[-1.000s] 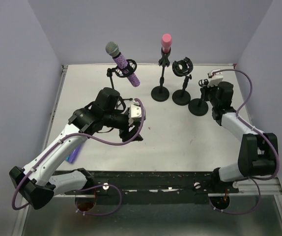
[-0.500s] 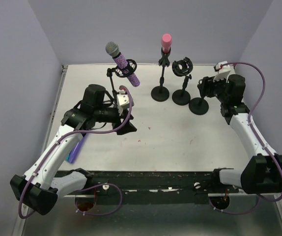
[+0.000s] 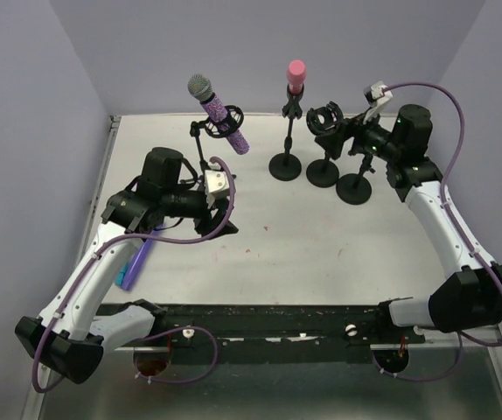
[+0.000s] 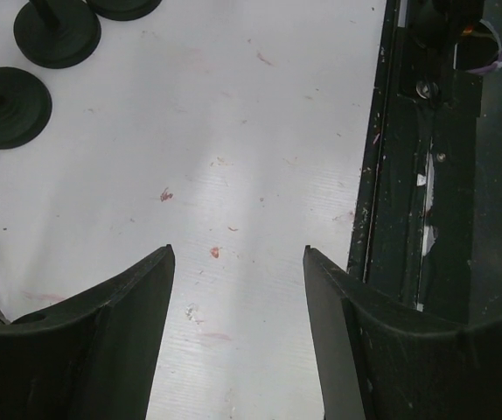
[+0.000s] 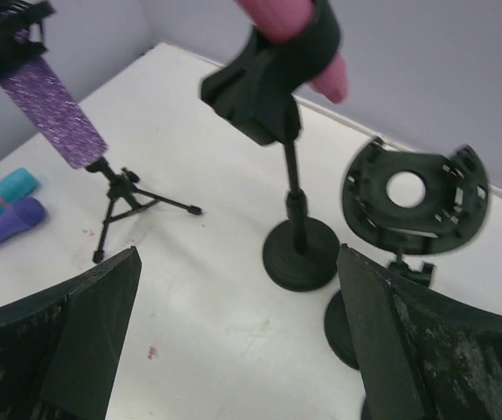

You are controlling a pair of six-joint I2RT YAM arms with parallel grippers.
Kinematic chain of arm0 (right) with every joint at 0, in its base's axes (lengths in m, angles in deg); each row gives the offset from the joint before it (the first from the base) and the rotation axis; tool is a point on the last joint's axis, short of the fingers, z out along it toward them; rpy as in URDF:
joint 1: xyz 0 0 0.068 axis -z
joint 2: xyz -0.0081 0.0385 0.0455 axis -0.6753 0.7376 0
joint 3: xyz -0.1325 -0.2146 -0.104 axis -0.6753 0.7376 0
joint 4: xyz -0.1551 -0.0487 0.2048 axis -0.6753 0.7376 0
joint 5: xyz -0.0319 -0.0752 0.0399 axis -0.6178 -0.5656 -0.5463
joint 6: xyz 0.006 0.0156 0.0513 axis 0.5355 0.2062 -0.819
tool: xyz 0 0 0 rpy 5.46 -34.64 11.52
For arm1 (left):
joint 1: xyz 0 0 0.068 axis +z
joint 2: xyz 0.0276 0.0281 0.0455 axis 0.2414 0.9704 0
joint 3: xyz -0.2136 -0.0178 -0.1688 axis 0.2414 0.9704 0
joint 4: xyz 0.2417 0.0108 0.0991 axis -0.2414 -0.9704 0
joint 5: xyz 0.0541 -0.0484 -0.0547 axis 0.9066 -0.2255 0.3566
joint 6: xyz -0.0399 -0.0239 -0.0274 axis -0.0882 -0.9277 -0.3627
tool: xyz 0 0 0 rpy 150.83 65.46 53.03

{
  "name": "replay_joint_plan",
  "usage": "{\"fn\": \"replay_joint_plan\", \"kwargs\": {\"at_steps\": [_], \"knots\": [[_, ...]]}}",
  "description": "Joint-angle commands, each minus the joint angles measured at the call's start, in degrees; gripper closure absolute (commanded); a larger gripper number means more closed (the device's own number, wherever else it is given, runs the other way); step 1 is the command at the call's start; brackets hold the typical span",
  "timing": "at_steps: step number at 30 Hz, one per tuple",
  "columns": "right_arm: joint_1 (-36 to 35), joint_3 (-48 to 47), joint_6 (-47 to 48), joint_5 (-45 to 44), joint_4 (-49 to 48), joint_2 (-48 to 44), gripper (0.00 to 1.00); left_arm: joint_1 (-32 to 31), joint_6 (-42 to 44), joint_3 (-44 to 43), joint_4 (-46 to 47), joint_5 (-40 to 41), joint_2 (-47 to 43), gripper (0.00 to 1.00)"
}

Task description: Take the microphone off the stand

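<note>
A pink microphone (image 3: pixel 296 74) stands upright in the clip of a round-based stand (image 3: pixel 285 165) at the back. In the right wrist view its pink body (image 5: pixel 289 15) sits in the black clip (image 5: pixel 274 74). A purple glitter microphone (image 3: pixel 222 115) leans in a tripod stand (image 5: pixel 122 198). My right gripper (image 3: pixel 353 140) hovers open over the right-hand stands, nothing between its fingers (image 5: pixel 238 262). Over the bare table left of centre, my left gripper (image 3: pixel 219 224) is open and empty (image 4: pixel 238 254).
An empty shock-mount stand (image 3: pixel 325 119) and another round base (image 3: pixel 354 189) stand right of the pink one. A purple and a teal microphone (image 5: pixel 6 212) lie at the table's left side (image 3: pixel 134 264). The table's front rail (image 4: pixel 408 175) is close to my left gripper.
My right gripper has opened wide, lifted and swung back towards the stands. The left arm has pulled back to the left, still open.
</note>
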Motion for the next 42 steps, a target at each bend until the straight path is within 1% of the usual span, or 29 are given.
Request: {"fn": "replay_joint_plan", "kwargs": {"at_steps": [1, 4, 6, 9, 11, 15, 20, 24, 31, 33, 36, 40, 42], "knots": [[-6.6, -3.8, -3.8, -1.8, -6.0, 2.7, 0.00, 0.5, 2.0, -2.2, -0.5, 0.3, 0.9, 0.32], [-10.5, -3.6, -6.2, -10.8, -11.1, 3.2, 0.00, 0.8, 1.5, -3.0, -0.7, 0.4, 0.8, 0.32], [-13.6, -2.4, -7.7, -18.7, -15.0, 3.4, 0.00, 0.9, 1.3, -3.0, -0.7, 0.3, 0.5, 0.32], [-19.6, -2.0, -5.0, -27.1, -18.6, 5.1, 0.00, 0.8, 1.0, -3.1, -0.7, 0.1, 0.2, 0.32], [-21.9, -2.6, -4.7, -31.5, -19.9, 6.6, 0.00, 0.8, 1.0, -3.3, -0.8, 0.3, 0.3, 0.32], [-24.8, -5.3, -5.0, -41.0, -19.7, 10.6, 0.00, 1.0, 1.0, -3.8, -0.4, 0.5, 0.1, 0.32], [-26.0, -8.1, -8.4, -52.0, -21.6, 15.0, 0.00, 2.2, -1.1, -2.1, 1.5, -0.6, -0.8, 0.32], [-26.6, -9.5, -8.4, -54.2, -21.6, 17.1, 0.00, 2.6, -2.3, -1.4, 2.6, -1.8, -1.3, 0.32], [-27.0, -9.9, -8.4, -57.2, -22.1, 19.9, 0.07, 3.7, -4.8, -0.7, 5.1, -3.4, -1.2, 0.32], [-27.0, -9.7, -8.3, -57.8, -22.1, 20.4, 0.11, 3.9, -5.3, -0.4, 5.5, -3.6, -1.4, 0.32], [-27.0, -9.0, -7.9, -57.9, -22.8, 21.0, 0.21, 3.9, -5.7, 0.2, 5.9, -3.6, -1.9, 0.32], [-27.0, -7.8, -6.5, -55.1, -23.6, 20.5, 0.30, 4.0, -5.8, 1.1, 5.9, -3.8, -2.5, 0.32], [-27.0, -7.5, -5.4, -53.8, -22.9, 20.1, 0.38, 4.1, -5.9, 1.4, 6.0, -4.0, -2.8, 0.32]]}}
